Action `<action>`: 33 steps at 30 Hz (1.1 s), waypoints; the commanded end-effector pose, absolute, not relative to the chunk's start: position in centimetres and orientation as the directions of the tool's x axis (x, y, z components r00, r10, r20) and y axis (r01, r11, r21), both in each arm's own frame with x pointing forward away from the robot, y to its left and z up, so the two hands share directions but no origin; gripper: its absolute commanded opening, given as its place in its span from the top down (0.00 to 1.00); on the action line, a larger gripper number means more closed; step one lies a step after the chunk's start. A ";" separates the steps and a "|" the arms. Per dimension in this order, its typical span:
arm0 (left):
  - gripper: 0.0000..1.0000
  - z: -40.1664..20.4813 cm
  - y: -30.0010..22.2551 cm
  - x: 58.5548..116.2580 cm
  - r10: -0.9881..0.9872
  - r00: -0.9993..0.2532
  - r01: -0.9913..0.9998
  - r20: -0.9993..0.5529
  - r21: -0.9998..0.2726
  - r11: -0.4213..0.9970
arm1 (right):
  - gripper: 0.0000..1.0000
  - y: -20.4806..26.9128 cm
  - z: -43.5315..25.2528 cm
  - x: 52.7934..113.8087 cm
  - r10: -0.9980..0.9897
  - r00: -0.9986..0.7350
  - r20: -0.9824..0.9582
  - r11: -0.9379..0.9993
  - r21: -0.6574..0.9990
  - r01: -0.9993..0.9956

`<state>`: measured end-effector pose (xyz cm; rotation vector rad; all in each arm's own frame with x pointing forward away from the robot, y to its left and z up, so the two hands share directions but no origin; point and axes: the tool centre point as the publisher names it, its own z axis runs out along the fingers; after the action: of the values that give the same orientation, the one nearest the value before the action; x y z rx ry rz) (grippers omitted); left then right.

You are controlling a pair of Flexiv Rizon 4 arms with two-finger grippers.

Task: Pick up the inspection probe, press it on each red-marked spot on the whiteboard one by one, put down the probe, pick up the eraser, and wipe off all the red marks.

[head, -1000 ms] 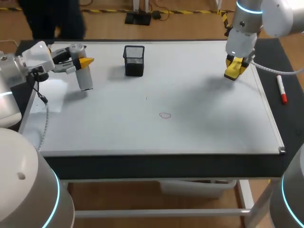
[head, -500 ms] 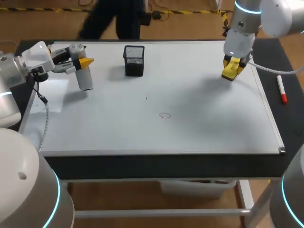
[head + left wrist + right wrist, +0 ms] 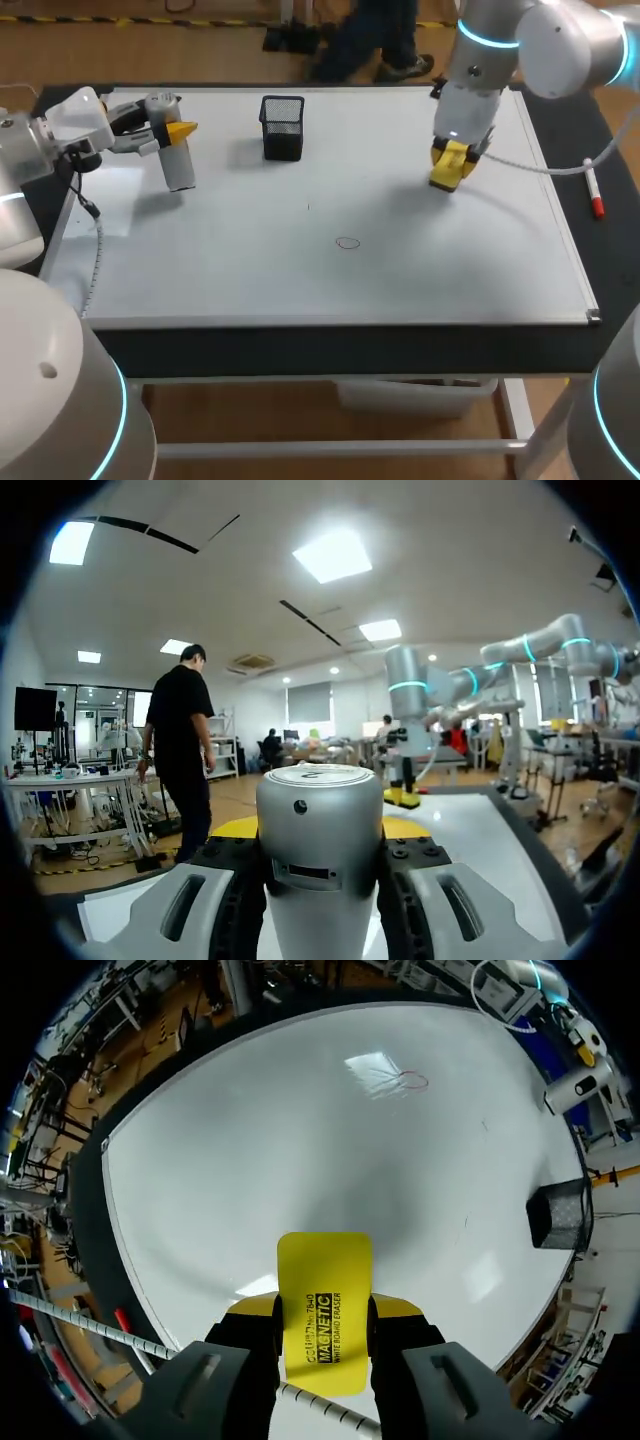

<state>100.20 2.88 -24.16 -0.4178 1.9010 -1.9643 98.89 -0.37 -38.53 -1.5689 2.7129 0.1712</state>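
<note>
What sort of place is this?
Probably a robotics test lab: the left gripper holds a metal probe and the right gripper a yellow eraser over a whiteboard laid flat.

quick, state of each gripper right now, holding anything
Left gripper: shut on the silver cylindrical inspection probe.
Right gripper: shut on the yellow rectangular eraser.

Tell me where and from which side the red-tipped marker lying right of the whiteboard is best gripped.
Take the marker at the middle of its white barrel, coming straight down from above. It lies flat on the dark table just off the whiteboard's right edge, red end toward the table's front, so the fingers should close across its narrow width, not along its length.
</note>
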 end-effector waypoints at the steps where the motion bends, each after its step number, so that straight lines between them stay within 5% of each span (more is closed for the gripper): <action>1: 1.00 -24.1 2.8 100.2 -0.465 -0.884 0.063 -0.047 -0.998 -0.018 | 1.00 2.6 -38.0 96.9 -0.883 -0.466 -0.049 0.463 0.070 -0.884; 16: 1.00 -24.1 2.8 100.2 -0.465 -0.884 0.063 -0.047 -0.998 -0.018 | 1.00 14.1 -37.5 92.5 -0.946 -0.323 -0.022 0.320 0.085 -0.944; 33: 1.00 -24.1 2.8 100.2 -0.465 -0.884 0.063 -0.047 -0.998 -0.018 | 1.00 17.9 -38.9 89.3 -0.970 -0.243 0.010 0.243 0.078 -0.967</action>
<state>100.19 2.87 -24.15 -0.4179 1.9010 -1.9641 89.51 17.87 -38.79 -1.9631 2.5170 0.1068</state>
